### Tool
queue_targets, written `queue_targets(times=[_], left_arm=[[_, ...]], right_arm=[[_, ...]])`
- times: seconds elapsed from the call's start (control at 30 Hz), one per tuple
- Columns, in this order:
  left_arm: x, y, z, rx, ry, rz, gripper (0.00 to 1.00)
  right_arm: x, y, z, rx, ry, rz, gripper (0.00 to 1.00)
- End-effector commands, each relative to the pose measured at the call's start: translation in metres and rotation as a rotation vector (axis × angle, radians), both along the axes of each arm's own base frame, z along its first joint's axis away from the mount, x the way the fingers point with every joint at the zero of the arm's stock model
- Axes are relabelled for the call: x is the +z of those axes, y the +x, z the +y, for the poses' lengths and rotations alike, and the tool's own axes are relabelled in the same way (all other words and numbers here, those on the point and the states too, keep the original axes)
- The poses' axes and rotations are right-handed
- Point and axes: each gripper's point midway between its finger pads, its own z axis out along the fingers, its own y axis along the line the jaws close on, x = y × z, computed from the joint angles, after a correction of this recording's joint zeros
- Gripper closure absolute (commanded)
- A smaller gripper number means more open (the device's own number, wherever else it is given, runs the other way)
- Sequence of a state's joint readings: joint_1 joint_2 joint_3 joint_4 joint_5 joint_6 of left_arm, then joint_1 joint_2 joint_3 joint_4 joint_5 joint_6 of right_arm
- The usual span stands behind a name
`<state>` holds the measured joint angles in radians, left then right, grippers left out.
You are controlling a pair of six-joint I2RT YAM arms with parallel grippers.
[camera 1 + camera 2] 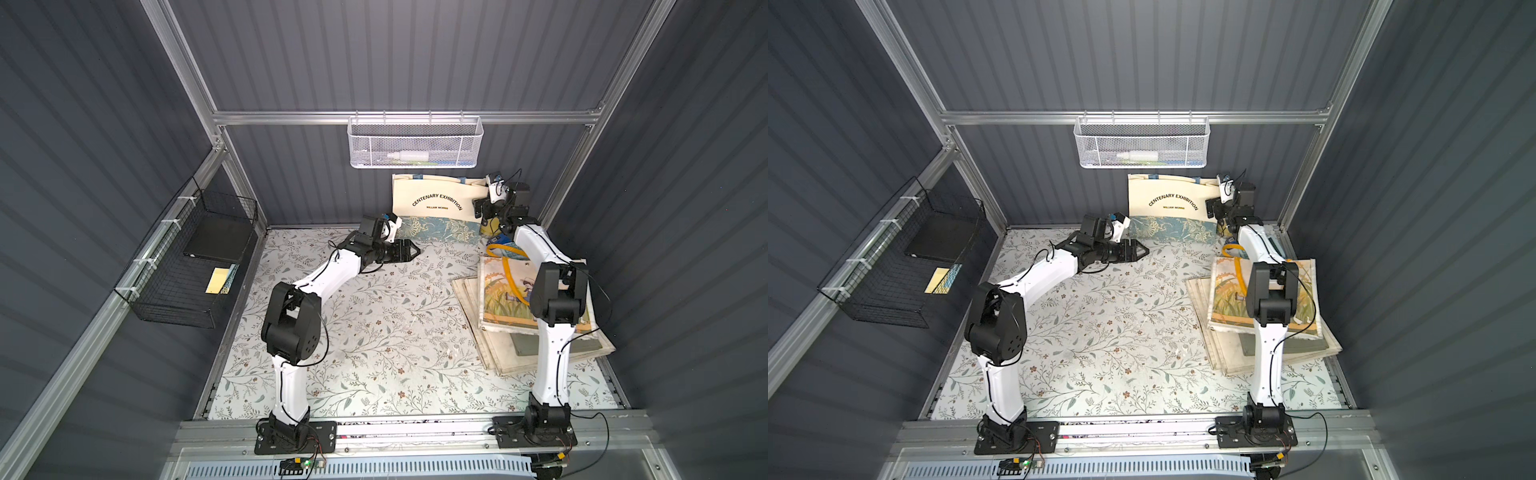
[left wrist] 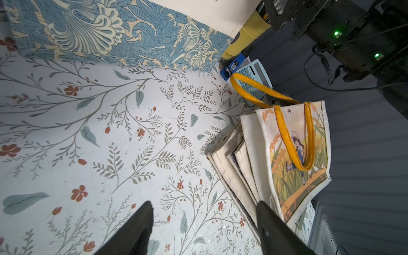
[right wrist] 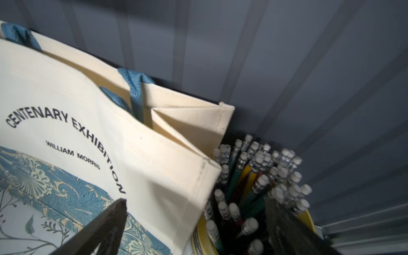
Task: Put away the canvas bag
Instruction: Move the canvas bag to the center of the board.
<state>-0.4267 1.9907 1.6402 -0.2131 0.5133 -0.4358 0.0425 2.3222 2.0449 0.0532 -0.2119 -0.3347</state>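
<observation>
canvas bag (image 1: 436,199) stands upright at the far edge of the desk (image 1: 374,332), leaning on the back wall just under the white mesh basket (image 1: 415,141). its mouth gapes slightly, blue handles tucked inside. probably upright only because the wall and its flat base prop it, so a sideways nudge could tip it.

a pencil cup (image 3: 254,172) is crowded against the bag's right side seam, leaving little room on that side. a stack of folded bags (image 1: 494,353) lies flat on the right of the desk with an orange-handled bag (image 2: 293,176) on top. judgement: that stack is the likely put-away spot, and the bag has not yet been lifted or folded.

right gripper (image 3: 196,199): jaws spread wide, up by the bag's top right corner. the corner and the pencils both show between the fingers; no contact with the cloth can be confirmed, nothing clamped.

left gripper (image 2: 204,203): jaws apart, empty, hovering well above bare desk near the bag's lower left, touching nothing.

risk: closing the right jaws here may catch pencils along with the canvas.
</observation>
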Motion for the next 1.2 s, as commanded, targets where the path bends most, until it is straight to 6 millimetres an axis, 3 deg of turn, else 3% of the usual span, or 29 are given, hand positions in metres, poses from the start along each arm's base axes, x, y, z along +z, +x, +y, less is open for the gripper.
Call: queue_targets(times=[0.0, 0.07, 0.2, 0.37, 0.47, 0.6, 0.67, 0.83, 0.93, 1.03, 1.17], left_arm=[[0.0, 0.005, 0.005, -0.022, 0.003, -0.013, 0.26], [0.0, 0.006, 0.009, -0.02, 0.004, -0.019, 0.26], [0.006, 0.012, 0.027, 0.002, 0.026, -0.062, 0.27], [0.023, 0.033, 0.079, 0.085, 0.102, -0.164, 0.28], [0.031, 0.047, 0.114, 0.143, 0.133, -0.218, 0.28], [0.036, 0.057, 0.147, 0.174, 0.195, -0.306, 0.25], [0.034, 0.062, 0.159, 0.173, 0.252, -0.364, 0.18], [0.032, 0.059, 0.15, 0.004, 0.151, -0.538, 0.1], [0.022, 0.063, 0.15, -0.066, 0.119, -0.606, 0.05], [0.013, 0.078, 0.156, -0.091, 0.042, -0.615, 0.05], [0.021, 0.097, 0.161, -0.121, -0.107, -0.735, 0.02]], right_arm=[[0.021, -0.004, 0.031, 0.208, 0.014, -0.066, 0.04], [0.02, -0.011, 0.047, 0.313, 0.02, -0.074, 0.09], [0.018, -0.017, 0.061, 0.403, 0.045, -0.076, 0.36], [0.021, -0.042, 0.088, 0.529, 0.075, -0.031, 0.82], [0.019, -0.071, 0.111, 0.622, 0.066, 0.029, 0.98], [0.016, -0.115, 0.127, 0.712, 0.041, 0.1, 1.0], [0.019, -0.145, 0.129, 0.776, 0.043, 0.122, 1.0], [0.027, -0.209, 0.136, 0.915, 0.077, 0.159, 1.0], [0.024, -0.237, 0.135, 0.953, 0.084, 0.212, 1.0], [0.025, -0.264, 0.136, 0.999, 0.086, 0.255, 1.0], [0.023, -0.302, 0.14, 1.053, 0.094, 0.318, 1.0]])
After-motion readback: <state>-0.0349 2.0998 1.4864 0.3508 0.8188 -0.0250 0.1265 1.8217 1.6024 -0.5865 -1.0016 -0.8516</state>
